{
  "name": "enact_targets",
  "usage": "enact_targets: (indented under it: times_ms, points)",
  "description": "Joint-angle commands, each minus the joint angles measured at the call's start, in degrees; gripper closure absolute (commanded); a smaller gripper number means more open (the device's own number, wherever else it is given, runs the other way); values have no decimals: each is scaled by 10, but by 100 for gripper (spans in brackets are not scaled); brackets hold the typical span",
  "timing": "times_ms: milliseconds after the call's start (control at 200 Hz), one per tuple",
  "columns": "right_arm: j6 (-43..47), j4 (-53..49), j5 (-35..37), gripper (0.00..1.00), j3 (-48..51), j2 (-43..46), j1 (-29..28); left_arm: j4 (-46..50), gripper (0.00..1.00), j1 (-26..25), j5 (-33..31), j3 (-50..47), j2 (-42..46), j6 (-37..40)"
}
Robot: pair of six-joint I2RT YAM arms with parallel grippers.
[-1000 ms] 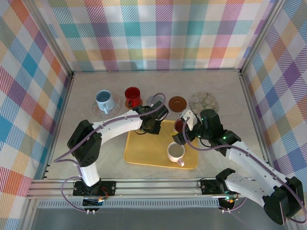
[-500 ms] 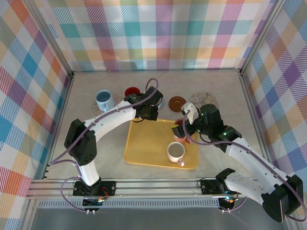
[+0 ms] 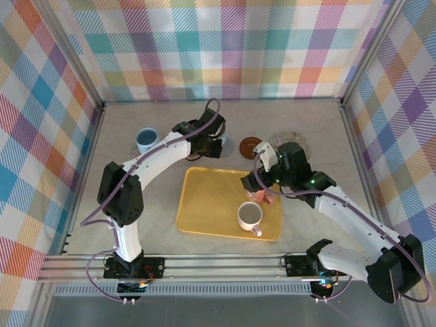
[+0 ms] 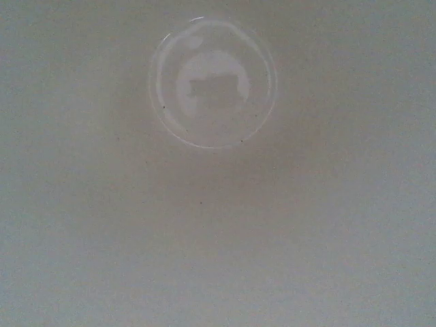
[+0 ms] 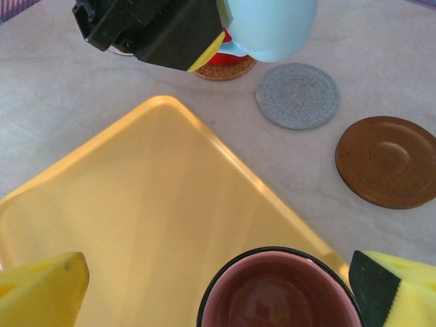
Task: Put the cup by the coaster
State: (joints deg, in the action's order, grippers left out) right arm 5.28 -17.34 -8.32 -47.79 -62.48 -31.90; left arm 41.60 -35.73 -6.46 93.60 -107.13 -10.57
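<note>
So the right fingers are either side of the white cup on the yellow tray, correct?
No. The right fingers flank the pink cup on the yellow tray, per the right wrist view. The white cup stands apart on that tray, untouched.

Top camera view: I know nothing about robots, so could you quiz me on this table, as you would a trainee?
1. Multiple choice: which cup sits between the pads of the right claw? A) white B) dark pink C) pale blue
2. True or false: a cup stands on the brown coaster.
3. Fill in: the white cup stands on the yellow ____.

Key:
1. B, the dark pink cup.
2. False, it is bare.
3. tray.
</note>
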Motion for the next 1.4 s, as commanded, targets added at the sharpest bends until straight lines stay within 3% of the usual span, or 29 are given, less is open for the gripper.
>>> enact_targets:
  times_ms: [0,500,1390]
  points:
    - [-19,-11,11,1,-29,-21,-3,-45,100,14,18,28,-13,34]
    - [-43,-14,27,1,-57,-86,-3,-63,100,49,100,88,-109,82]
    - [-26,-8,29,1,-41,-75,-3,-44,99,55,74,114,-183,101]
